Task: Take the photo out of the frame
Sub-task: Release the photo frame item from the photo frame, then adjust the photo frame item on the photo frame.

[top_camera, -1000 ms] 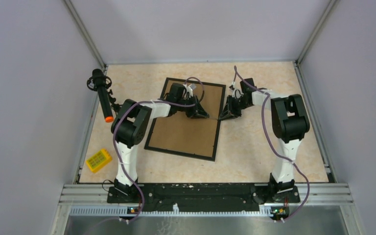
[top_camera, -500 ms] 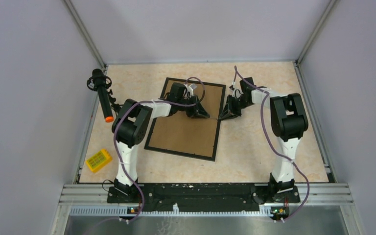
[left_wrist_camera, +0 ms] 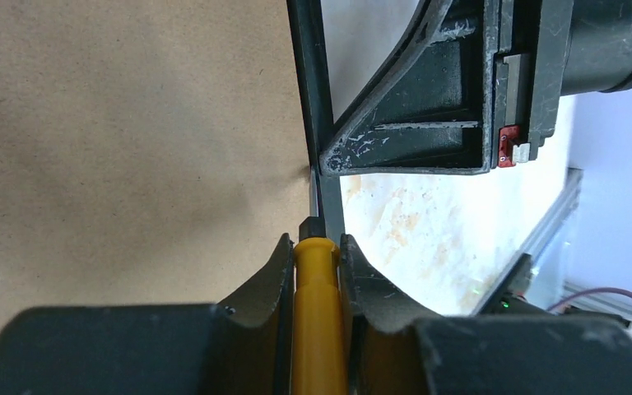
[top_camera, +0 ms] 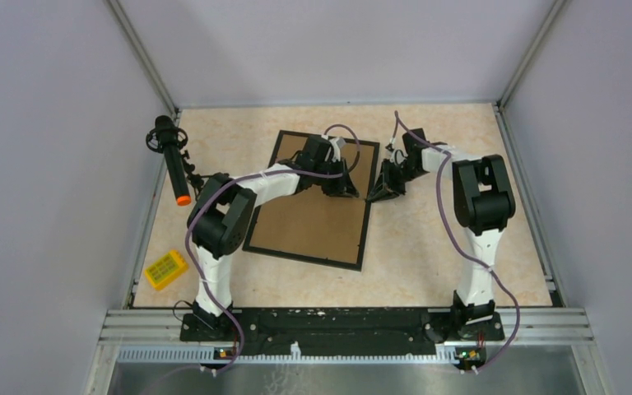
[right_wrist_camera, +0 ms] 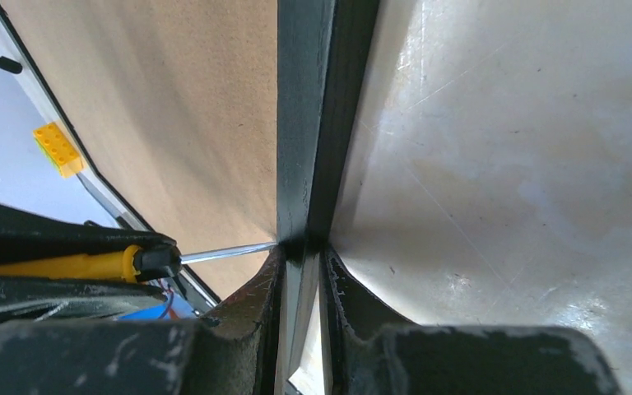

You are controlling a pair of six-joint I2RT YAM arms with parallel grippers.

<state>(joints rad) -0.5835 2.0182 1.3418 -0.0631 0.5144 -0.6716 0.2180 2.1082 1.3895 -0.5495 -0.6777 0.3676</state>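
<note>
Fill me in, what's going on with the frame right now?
The frame lies back-up on the table. The right gripper is clamped on its black border on the right arm's side. The left gripper holds a yellow-handled screwdriver, its tip at the seam between the brown backing and that border, close to the right gripper. The backing is in place; the photo is not visible.

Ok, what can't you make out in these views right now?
- Photo: no view shows it; the frame lies brown back up, covering it.
- Screwdriver tip: both wrist views, lost at the border; under the back or not, unclear.
- Top view: the left gripper covers the screwdriver.
</note>
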